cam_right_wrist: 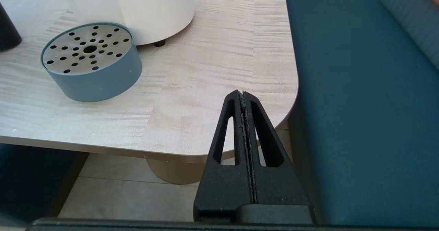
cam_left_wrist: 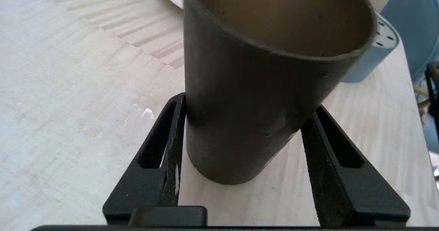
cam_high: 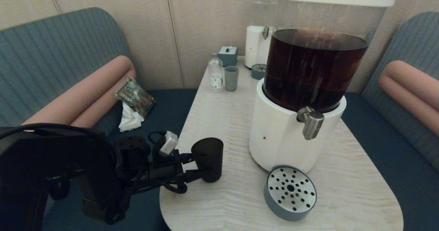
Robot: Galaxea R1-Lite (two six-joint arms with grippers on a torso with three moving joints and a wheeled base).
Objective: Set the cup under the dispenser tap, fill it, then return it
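Now the left gripper reaches in from the table's near left edge, and the cup stands upright between its fingers. In the left wrist view one finger lies against the cup's lower wall and the other meets its opposite side, so the cup is grasped low on its body, its base seemingly on the tabletop. Beyond the fingertips, past the cup, sits the drip tray, with the dispenser behind it. The tap hangs from the dispenser's front, above the tray and well apart from the cup. The right gripper hovers off the table's near right corner, its fingers pressed together on nothing, with the tray and the dispenser's white base ahead of them.
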